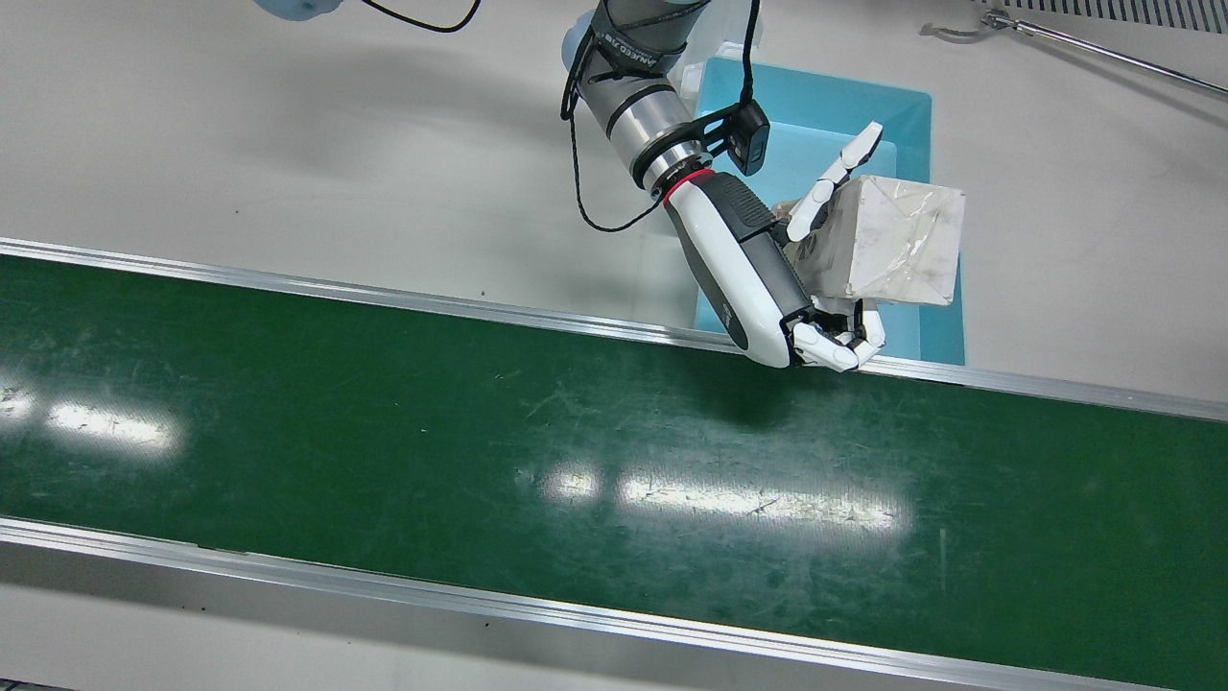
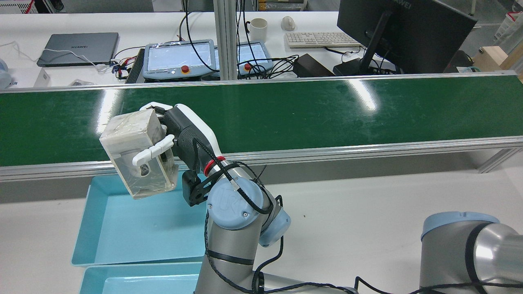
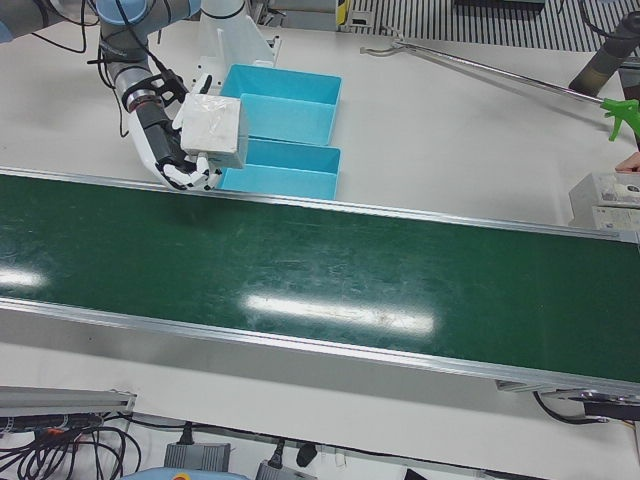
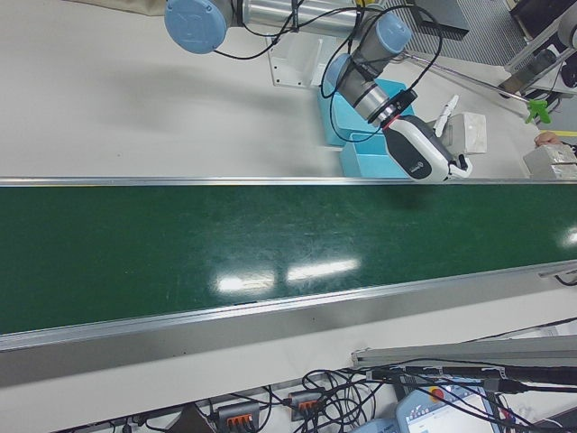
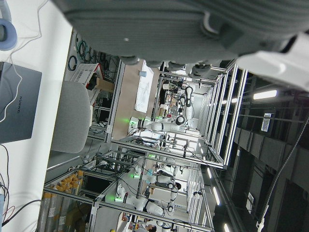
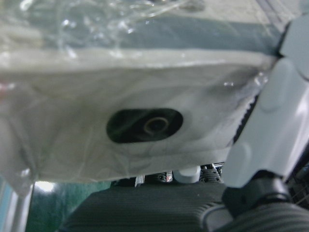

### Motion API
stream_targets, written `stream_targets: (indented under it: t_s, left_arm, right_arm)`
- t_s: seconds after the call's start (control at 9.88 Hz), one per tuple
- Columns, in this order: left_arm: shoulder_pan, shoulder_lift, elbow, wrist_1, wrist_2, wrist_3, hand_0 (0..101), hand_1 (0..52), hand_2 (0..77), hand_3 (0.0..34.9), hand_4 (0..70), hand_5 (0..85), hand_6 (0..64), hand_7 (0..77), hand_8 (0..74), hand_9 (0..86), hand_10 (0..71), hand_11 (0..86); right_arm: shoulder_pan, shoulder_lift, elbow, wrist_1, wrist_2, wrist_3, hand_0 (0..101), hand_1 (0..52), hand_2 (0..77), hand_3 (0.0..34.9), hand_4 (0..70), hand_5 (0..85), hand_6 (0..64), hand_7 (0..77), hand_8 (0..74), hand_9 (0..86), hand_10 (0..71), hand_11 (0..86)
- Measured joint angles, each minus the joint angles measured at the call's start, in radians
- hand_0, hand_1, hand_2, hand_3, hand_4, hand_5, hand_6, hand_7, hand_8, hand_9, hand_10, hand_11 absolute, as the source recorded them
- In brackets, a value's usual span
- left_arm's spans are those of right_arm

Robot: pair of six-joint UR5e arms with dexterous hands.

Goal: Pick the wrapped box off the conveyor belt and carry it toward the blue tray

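Note:
The wrapped box, white under crinkled clear film, is held in the air by my right hand. The fingers wrap it from both sides. It is off the green conveyor belt, just past the belt's rail, over the belt-side end of the blue tray. In the rear view the box hangs from the right hand above the tray. The box fills the right hand view, pressed against a palm. The fixed views show only the left arm's elbow; the left hand view shows just a grey palm edge.
A second blue tray sits right behind the first, farther from the belt. The belt's aluminium rail runs just beside the hand. A laptop, control pendants and a monitor stand beyond the belt.

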State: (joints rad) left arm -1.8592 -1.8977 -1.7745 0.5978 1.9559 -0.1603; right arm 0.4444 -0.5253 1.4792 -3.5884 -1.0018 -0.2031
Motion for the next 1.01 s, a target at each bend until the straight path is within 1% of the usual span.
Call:
stream_targets:
  t_s: [0.1, 0.2, 0.3, 0.41, 0.51, 0.61, 0.71, 0.81, 0.91, 1.01]
  left_arm:
    - [0.000, 0.000, 0.000, 0.000, 0.000, 0.000, 0, 0.0, 0.5, 0.0, 0.0, 1.1, 0.0, 0.5, 0.5, 0.5, 0.5, 0.5]
    - [0.000, 0.000, 0.000, 0.000, 0.000, 0.000, 0, 0.0, 0.5, 0.0, 0.0, 1.1, 0.0, 0.5, 0.5, 0.5, 0.5, 0.5]
    - [0.000, 0.000, 0.000, 0.000, 0.000, 0.000, 0, 0.0, 0.5, 0.0, 0.0, 1.1, 0.0, 0.5, 0.5, 0.5, 0.5, 0.5]
    - [0.000, 0.000, 0.000, 0.000, 0.000, 0.000, 0, 0.0, 0.5, 0.0, 0.0, 1.1, 0.5, 0.5, 0.5, 0.5, 0.5, 0.5]
    - [0.000, 0.000, 0.000, 0.000, 0.000, 0.000, 0, 0.0, 0.5, 0.0, 0.0, 1.1, 0.5, 0.5, 0.5, 0.5, 0.5, 0.5]
    - [0.000, 0.000, 0.000, 0.000, 0.000, 0.000, 0, 0.0, 0.5, 0.0, 0.0, 1.1, 0.5, 0.5, 0.5, 0.5, 0.5, 0.5]
    - [0.000, 0.000, 0.000, 0.000, 0.000, 0.000, 0, 0.0, 1.1, 0.0, 0.0, 1.1, 0.5, 0.5, 0.5, 0.5, 0.5, 0.5]
    - [0.000, 0.000, 0.000, 0.000, 0.000, 0.000, 0, 0.0, 0.5, 0.0, 0.0, 1.1, 0.5, 0.5, 0.5, 0.5, 0.5, 0.5]
    - [0.000, 0.000, 0.000, 0.000, 0.000, 0.000, 0, 0.0, 0.5, 0.0, 0.0, 1.1, 0.5, 0.5, 0.5, 0.5, 0.5, 0.5]
    - [0.000, 0.000, 0.000, 0.000, 0.000, 0.000, 0, 0.0, 0.5, 0.0, 0.0, 1.1, 0.5, 0.5, 0.5, 0.5, 0.5, 0.5]
  right_arm:
    - [-0.005, -0.011, -0.019, 0.043, -0.010, 0.000, 46, 0.0, 8.2, 0.0, 26.7, 67.6, 58.9, 77.4, 49.1, 74.7, 50.7, 80.7]
    - [-0.008, -0.009, -0.033, 0.067, -0.025, 0.001, 48, 0.5, 4.4, 0.0, 27.3, 69.8, 51.8, 77.4, 37.1, 9.3, 36.5, 79.6]
    - [-0.009, 0.006, -0.042, 0.079, -0.045, 0.002, 49, 13.6, 0.0, 0.0, 15.8, 58.4, 27.8, 77.4, 0.0, 0.0, 0.0, 0.0]
    - [-0.010, 0.027, -0.046, 0.083, -0.067, 0.002, 49, 12.5, 4.9, 0.0, 18.0, 48.5, 14.2, 60.0, 0.0, 0.5, 0.0, 0.5]
    - [-0.010, 0.048, -0.047, 0.082, -0.084, 0.002, 48, 3.8, 2.2, 0.0, 15.3, 36.5, 5.5, 13.6, 0.0, 0.5, 0.0, 0.5]
    - [-0.010, 0.065, -0.048, 0.076, -0.096, 0.002, 48, 3.8, 2.2, 0.0, 15.3, 36.5, 5.5, 13.6, 0.0, 0.5, 0.0, 0.5]
    - [-0.010, 0.083, -0.047, 0.067, -0.109, 0.002, 48, 9.3, 1.1, 0.0, 15.3, 21.8, 3.8, 4.9, 0.0, 0.5, 0.0, 0.5]
    - [-0.010, 0.095, -0.046, 0.059, -0.117, 0.002, 48, 9.3, 1.1, 0.0, 15.3, 21.8, 3.8, 4.9, 0.0, 0.5, 0.0, 0.5]
    - [-0.010, 0.103, -0.043, 0.053, -0.122, 0.002, 48, 13.6, 1.1, 0.0, 14.2, 16.4, 4.9, 7.6, 0.0, 0.5, 0.0, 0.5]
    - [-0.009, 0.105, -0.037, 0.050, -0.125, 0.003, 48, 13.6, 1.1, 0.0, 14.2, 16.4, 4.9, 7.6, 0.0, 0.5, 0.0, 0.5]
